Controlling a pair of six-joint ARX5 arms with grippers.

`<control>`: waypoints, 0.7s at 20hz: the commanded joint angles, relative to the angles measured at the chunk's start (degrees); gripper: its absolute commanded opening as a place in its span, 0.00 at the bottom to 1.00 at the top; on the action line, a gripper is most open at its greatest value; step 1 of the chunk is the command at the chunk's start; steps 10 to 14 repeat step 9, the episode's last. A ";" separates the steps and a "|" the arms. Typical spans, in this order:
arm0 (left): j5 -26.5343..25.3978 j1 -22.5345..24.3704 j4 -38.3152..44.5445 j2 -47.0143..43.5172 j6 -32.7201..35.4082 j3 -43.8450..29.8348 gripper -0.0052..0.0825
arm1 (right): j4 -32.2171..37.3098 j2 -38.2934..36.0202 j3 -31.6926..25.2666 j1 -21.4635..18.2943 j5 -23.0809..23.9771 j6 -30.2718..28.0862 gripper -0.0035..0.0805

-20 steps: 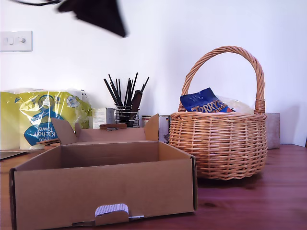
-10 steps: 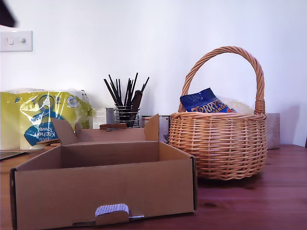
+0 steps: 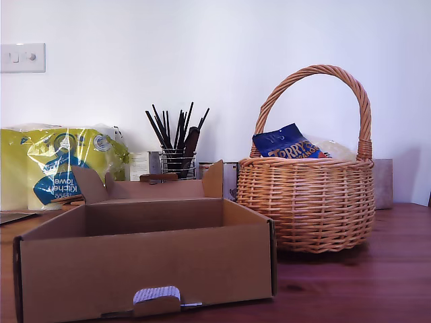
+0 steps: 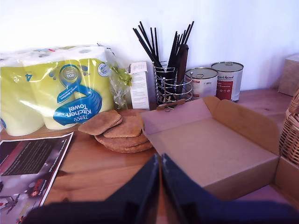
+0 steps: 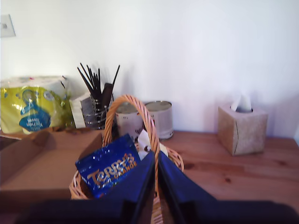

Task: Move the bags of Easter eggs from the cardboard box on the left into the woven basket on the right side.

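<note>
Right now the cardboard box (image 3: 145, 259) sits on the wooden table (image 3: 350, 286) toward the exterior view's left, lid flap up at the back, and the first wrist view looks down into a bare brown floor with no pouch showing on the part it sees. The woven basket (image 3: 306, 202) stands just beside the box, toward the exterior view's right, its arched handle rising well above the carton. A blue Terry's bag (image 3: 286, 143) leans upright inside it, poking over the rim, with something pale and crinkly (image 3: 335, 148) tucked behind it that I can't read from here. Neither arm shows in the exterior view. My first gripper (image 4: 160, 179) hangs above the table near the box's open side, its dark fingers pressed together with only a thin seam between them and nothing in them. My second gripper (image 5: 155, 179) hovers over the basket, above the blue bag and the handle, its fingers likewise drawn nearly together and empty. Behind the box stand a yellow kitchen towel pack (image 3: 57, 165), a wire holder of black sticks (image 3: 175, 145), two tins (image 4: 219, 80) and a stack of cork coasters (image 4: 117, 130); a tissue box (image 5: 242, 128) sits apart past the basket.
</note>
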 commanded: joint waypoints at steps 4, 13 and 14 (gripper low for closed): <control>0.00 -0.09 -2.16 0.26 -0.33 -0.42 0.03 | -6.47 0.26 -0.63 -0.37 0.11 0.46 0.03; 0.00 -0.09 -3.87 0.26 -0.33 -0.42 0.03 | -15.06 0.26 -0.63 -0.37 0.11 0.46 0.03; 0.00 -0.09 -3.87 0.26 -0.33 -0.42 0.03 | -15.06 0.26 -0.63 -0.37 0.11 0.46 0.03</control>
